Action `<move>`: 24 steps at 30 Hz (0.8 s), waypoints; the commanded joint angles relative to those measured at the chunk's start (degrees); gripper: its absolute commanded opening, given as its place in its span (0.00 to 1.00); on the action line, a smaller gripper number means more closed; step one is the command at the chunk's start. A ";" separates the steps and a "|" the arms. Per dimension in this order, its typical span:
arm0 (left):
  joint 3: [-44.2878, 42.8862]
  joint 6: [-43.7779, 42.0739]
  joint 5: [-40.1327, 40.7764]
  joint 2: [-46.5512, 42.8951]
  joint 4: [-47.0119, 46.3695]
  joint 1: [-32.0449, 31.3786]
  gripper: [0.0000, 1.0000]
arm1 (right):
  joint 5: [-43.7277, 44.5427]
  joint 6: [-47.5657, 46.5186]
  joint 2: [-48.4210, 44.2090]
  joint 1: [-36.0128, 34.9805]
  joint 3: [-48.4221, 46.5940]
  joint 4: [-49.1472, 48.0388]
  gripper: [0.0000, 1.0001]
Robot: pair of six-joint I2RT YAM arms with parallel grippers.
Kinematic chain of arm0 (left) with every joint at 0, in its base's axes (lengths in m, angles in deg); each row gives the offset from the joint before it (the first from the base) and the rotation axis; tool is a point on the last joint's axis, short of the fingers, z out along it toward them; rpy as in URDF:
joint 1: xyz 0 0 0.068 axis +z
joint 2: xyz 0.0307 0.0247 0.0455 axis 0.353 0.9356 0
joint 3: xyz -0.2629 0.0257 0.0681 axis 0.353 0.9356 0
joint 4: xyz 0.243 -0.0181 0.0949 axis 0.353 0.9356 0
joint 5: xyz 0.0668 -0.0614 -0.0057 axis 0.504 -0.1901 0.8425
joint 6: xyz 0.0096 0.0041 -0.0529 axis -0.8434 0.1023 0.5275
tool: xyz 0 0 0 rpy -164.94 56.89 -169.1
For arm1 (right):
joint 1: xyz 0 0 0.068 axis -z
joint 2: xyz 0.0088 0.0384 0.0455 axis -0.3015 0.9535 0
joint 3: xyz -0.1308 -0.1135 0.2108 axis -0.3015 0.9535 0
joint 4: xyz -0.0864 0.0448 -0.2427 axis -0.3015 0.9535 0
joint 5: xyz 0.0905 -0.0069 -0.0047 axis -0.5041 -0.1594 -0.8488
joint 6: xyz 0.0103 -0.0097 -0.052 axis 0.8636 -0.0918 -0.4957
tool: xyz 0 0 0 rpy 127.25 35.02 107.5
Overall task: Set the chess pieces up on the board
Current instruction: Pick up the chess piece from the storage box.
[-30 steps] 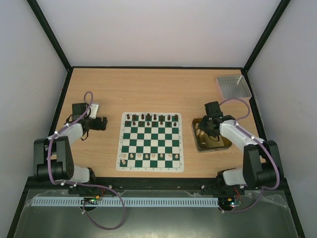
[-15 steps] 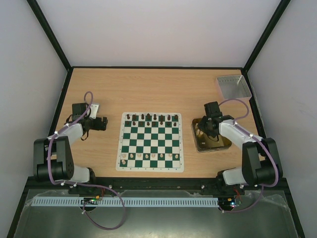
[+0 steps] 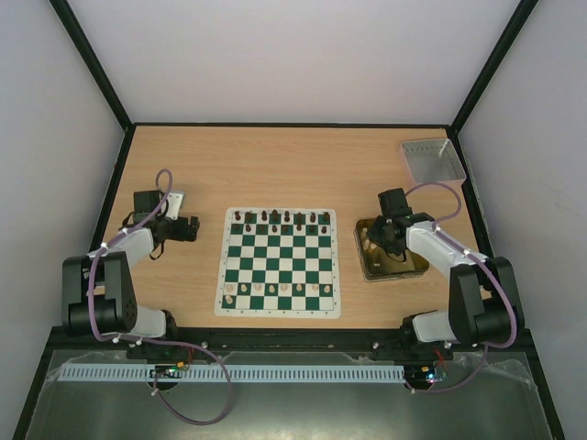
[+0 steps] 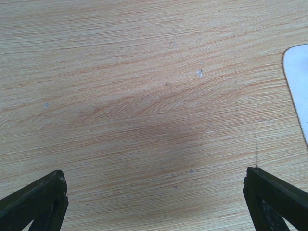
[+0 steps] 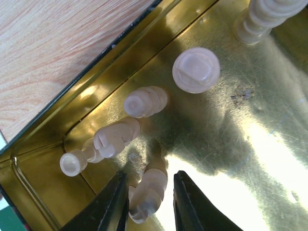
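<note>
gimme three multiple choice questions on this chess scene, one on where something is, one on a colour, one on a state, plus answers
1. Where is the right tool?
A) flat on bare wood
B) down inside the shallow gold metal tin
C) lifted high above everything

2. What colour are the small carved chess pieces lying in that tin?
A) cream
B) black
C) red

3. How is the left tool?
A) shut on a piece
B) shut and empty
C) wide open over the bare wooden table

Answers:
1 B, the gold floor surrounds its fingers in the right wrist view.
2 A, every piece seen there is pale cream.
3 C, its fingers stand far apart with only wood between them.
</note>
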 commanded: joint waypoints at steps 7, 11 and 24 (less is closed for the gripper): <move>-1.08 -0.70 -0.74 0.26 1.05 0.14 0.99 | -0.17 -1.14 -1.28 0.21 -1.67 4.25 0.28; -1.16 -0.72 -0.74 0.22 1.08 0.17 0.99 | -2.28 -0.81 -0.47 0.26 -1.66 3.41 0.28; -1.19 -0.78 -1.07 0.52 1.11 0.17 1.00 | -3.28 -1.28 1.70 0.21 -3.15 3.23 0.23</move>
